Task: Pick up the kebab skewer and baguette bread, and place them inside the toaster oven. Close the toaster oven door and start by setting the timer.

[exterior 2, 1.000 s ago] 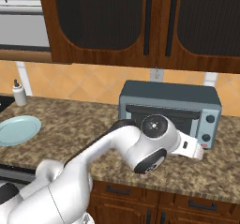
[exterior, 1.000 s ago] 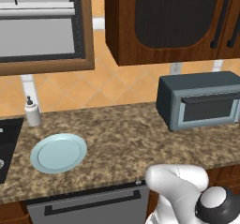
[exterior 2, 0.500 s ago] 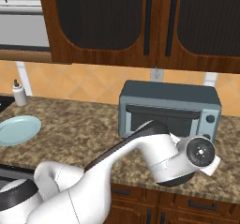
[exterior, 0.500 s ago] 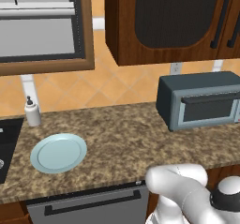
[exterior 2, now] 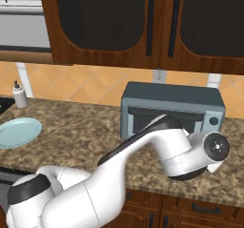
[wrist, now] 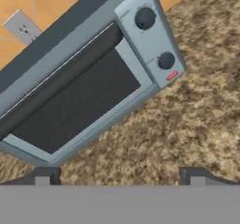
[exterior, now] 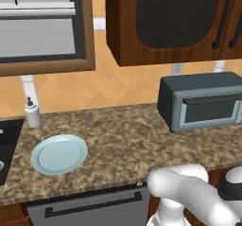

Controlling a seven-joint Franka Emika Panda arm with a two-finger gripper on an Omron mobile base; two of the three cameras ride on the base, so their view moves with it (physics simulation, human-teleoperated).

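With my gripper point(wrist: 120, 175) spread wide and empty, I feared clipping the shut toaster oven door point(wrist: 77, 99) — at ten o'clock — rather than its dials.

No readable text, brand, number or sign appeared anywhere. The toaster oven point(wrist: 84, 78) carried faint tick marks around its upper knob point(wrist: 145, 18), too small to make out as figures.
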